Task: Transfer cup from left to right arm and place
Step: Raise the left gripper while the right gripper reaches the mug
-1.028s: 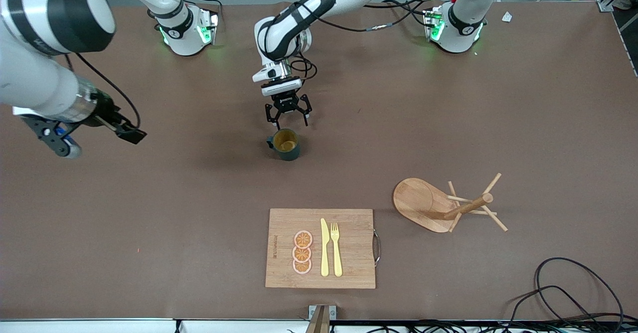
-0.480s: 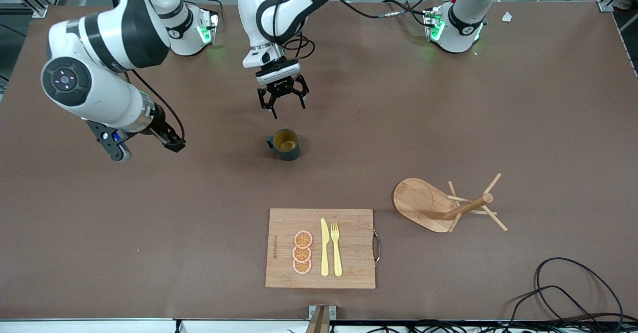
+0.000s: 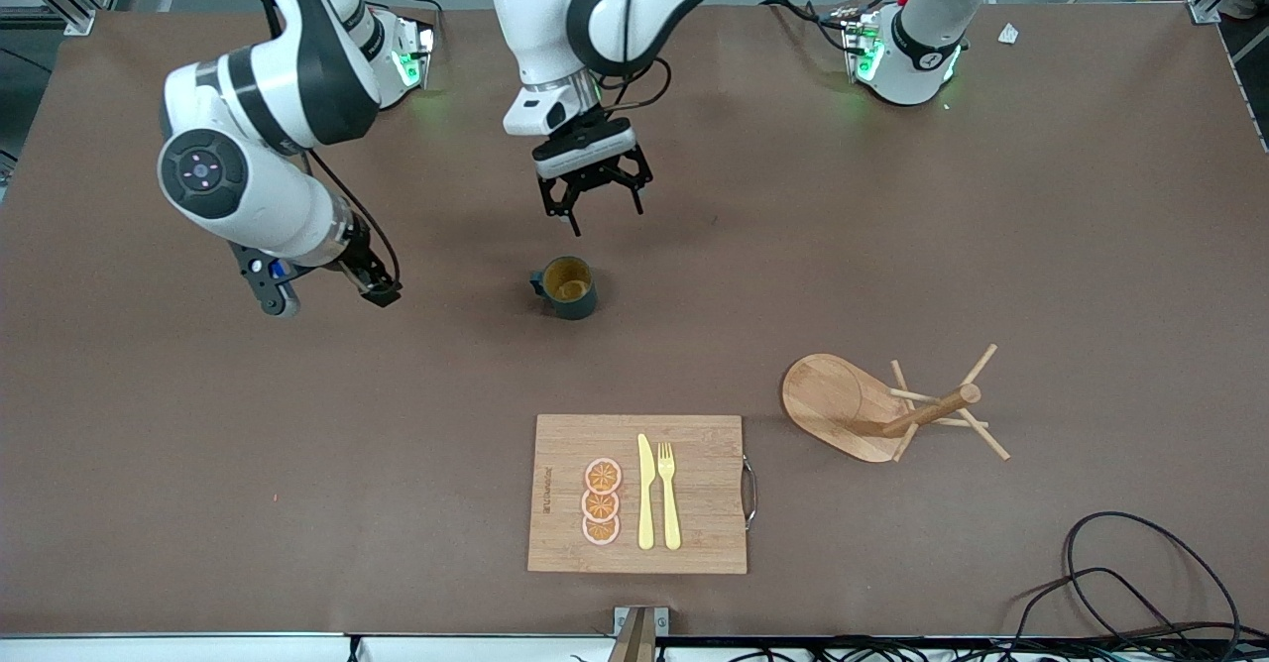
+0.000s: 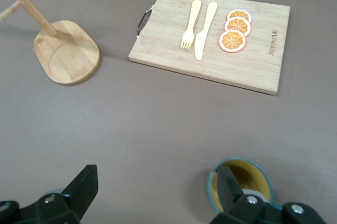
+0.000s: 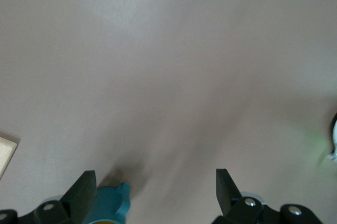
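Note:
The cup [image 3: 566,287], dark teal with a mustard-yellow inside, stands upright on the brown table with nothing holding it. My left gripper [image 3: 592,201] hangs open over the table just on the robots' side of the cup. In the left wrist view the cup [image 4: 247,177] shows partly hidden by one finger [image 4: 84,188] of the left gripper [image 4: 157,192]. My right gripper [image 3: 325,293] is open and empty, over the table toward the right arm's end from the cup. The right wrist view has the cup's teal handle [image 5: 111,204] beside the right gripper [image 5: 155,192].
A wooden cutting board [image 3: 694,533] lies nearer the front camera than the cup, carrying three orange slices [image 3: 601,501], a yellow knife [image 3: 645,492] and a fork [image 3: 669,494]. A wooden rack [image 3: 872,406] stands toward the left arm's end. Black cables [image 3: 1140,583] lie at the near corner.
The right arm has swung in from the table's end toward the cup. The left gripper has lifted away from the cup and shifted slightly toward the left arm's end. The cup has not moved.

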